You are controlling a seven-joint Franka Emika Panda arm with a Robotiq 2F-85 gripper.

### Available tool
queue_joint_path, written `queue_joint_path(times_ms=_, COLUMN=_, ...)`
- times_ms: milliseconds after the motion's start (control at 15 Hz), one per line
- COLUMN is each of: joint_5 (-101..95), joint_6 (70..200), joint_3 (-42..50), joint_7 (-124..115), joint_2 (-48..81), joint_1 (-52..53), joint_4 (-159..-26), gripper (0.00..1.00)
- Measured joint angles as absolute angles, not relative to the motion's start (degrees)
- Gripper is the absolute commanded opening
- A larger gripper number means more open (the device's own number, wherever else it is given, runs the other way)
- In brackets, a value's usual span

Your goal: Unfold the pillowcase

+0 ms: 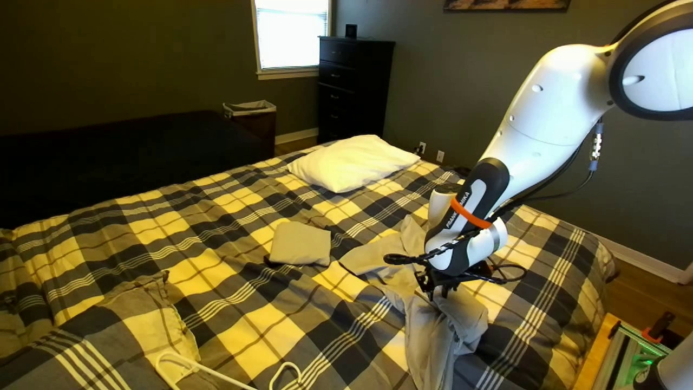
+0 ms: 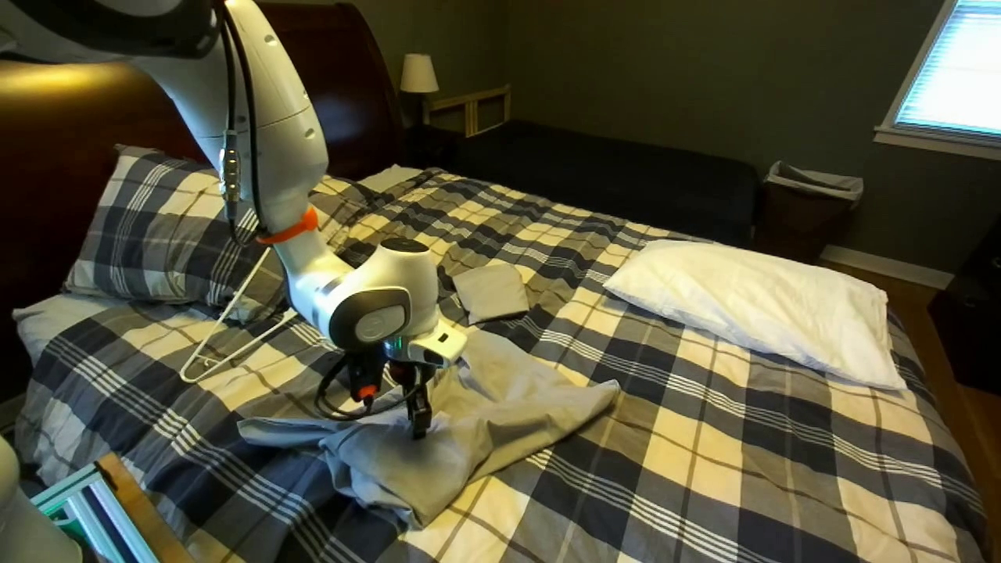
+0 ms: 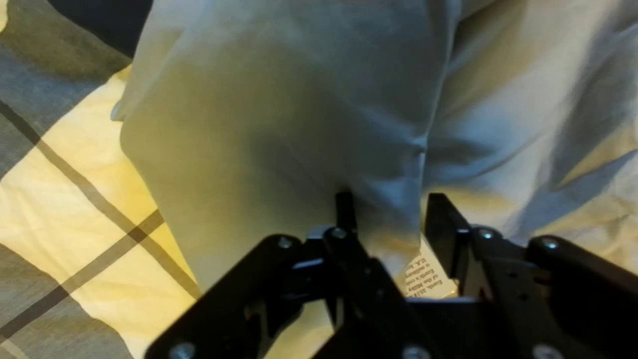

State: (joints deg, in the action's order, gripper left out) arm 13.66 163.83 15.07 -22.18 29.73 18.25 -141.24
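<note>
A grey pillowcase lies crumpled and partly spread on the plaid bed; it shows in both exterior views (image 1: 427,325) (image 2: 508,414) and fills much of the wrist view (image 3: 249,134). My gripper (image 1: 437,294) points down at the cloth; in an exterior view its fingertip (image 2: 420,432) is at or just above the fabric. In the wrist view the fingers (image 3: 392,204) are apart, with a free cloth edge between them. Whether both fingers touch the cloth cannot be told. A pale piece with printed text (image 3: 427,276) shows between the fingers, partly behind the cloth.
A folded grey cloth square (image 1: 300,245) lies beyond the pillowcase. A white pillow (image 2: 751,305) is farther along the bed. A white hanger (image 2: 226,313) and a plaid pillow (image 2: 168,234) lie near the headboard. The robot's mount (image 1: 622,352) stands at the bed's edge.
</note>
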Motion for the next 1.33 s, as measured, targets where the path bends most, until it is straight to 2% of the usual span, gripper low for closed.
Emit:
queue_joint_path(times_ms=67, joint_5=12.91, joint_6=163.83, joint_3=15.18, joint_7=-22.82, joint_2=29.73, joint_1=18.16, joint_4=-141.33, gripper=0.04)
queue_joint_path(times_ms=200, joint_5=11.21, joint_6=163.83, joint_3=15.93, joint_7=-23.84, joint_2=29.59, joint_1=18.09, joint_4=-141.91, gripper=0.0)
queue_joint_path(times_ms=467, joint_5=5.79, joint_6=164.34, joint_3=21.07, joint_7=-25.19, joint_2=27.44, joint_1=18.81, joint_4=-146.08, gripper=0.0)
queue_joint_path(times_ms=867, joint_5=-1.72, joint_6=170.82, joint_3=34.3, joint_7=-26.45, joint_2=18.97, joint_1=21.81, joint_4=-158.25, gripper=0.0)
queue_joint_path(times_ms=1133, joint_5=-1.8, joint_6=170.82, joint_3=35.67, joint_7=-25.0, joint_2=16.63, joint_1=19.67, joint_4=-157.08, gripper=0.0)
queue_joint_path(times_ms=1333, joint_5=-4.02, joint_6=170.82, joint_3=41.21, joint_7=-25.59, joint_2=16.01, joint_1=21.88, joint_4=-157.34, gripper=0.0)
